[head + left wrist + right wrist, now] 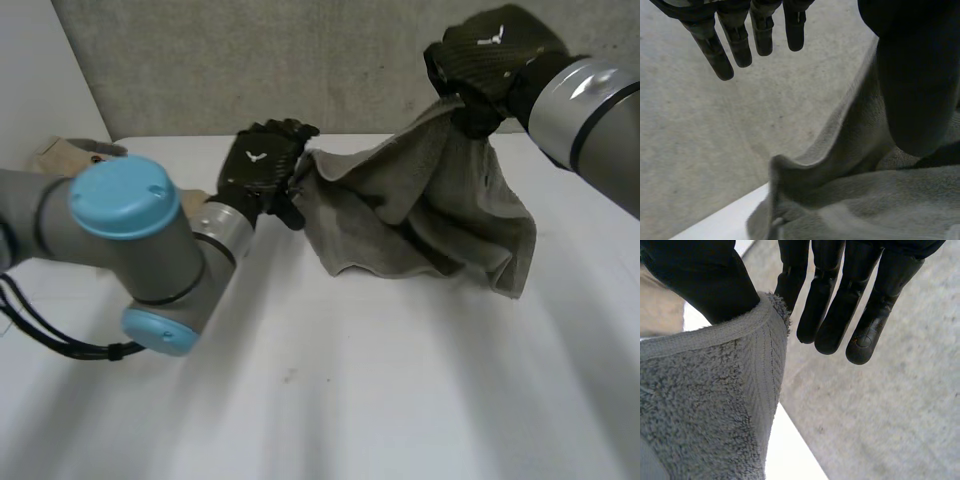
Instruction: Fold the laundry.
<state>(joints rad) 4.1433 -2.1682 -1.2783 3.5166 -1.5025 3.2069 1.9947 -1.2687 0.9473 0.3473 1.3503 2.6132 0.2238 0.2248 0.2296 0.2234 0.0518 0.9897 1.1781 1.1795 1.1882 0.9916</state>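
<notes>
A grey towel (420, 210) is being held up over the white table (350, 390) by the right hand, with the open left hand beside it. One upper corner is being pinched by the right hand (490, 55), which is being held high above the table's far right part, in front of the grey wall (250, 60). In the right wrist view the hemmed edge is being pressed by the right thumb (700, 280) against the finger nearest to it, while the remaining right fingers (840, 305) are being held straight and clear of the cloth. The other end of the same upper edge is beside the open left hand (258, 170), lower down and over the table's far middle. In the left wrist view the left thumb (920, 90) is being held over the towel where its edge is climbing toward the palm, and the left fingers (740, 45) are being held straight, slightly spread and apart from the cloth. The upper edge is thus being carried on a slope, rising from the left hand to the right hand and sagging into soft folds between them. The body of the towel is hanging below this edge in loose drapes, and its lower hem is hanging in the air above the table. A beige item (65, 155) is lying at the table's far left edge, well apart from the towel and beyond the left arm (130, 230).
</notes>
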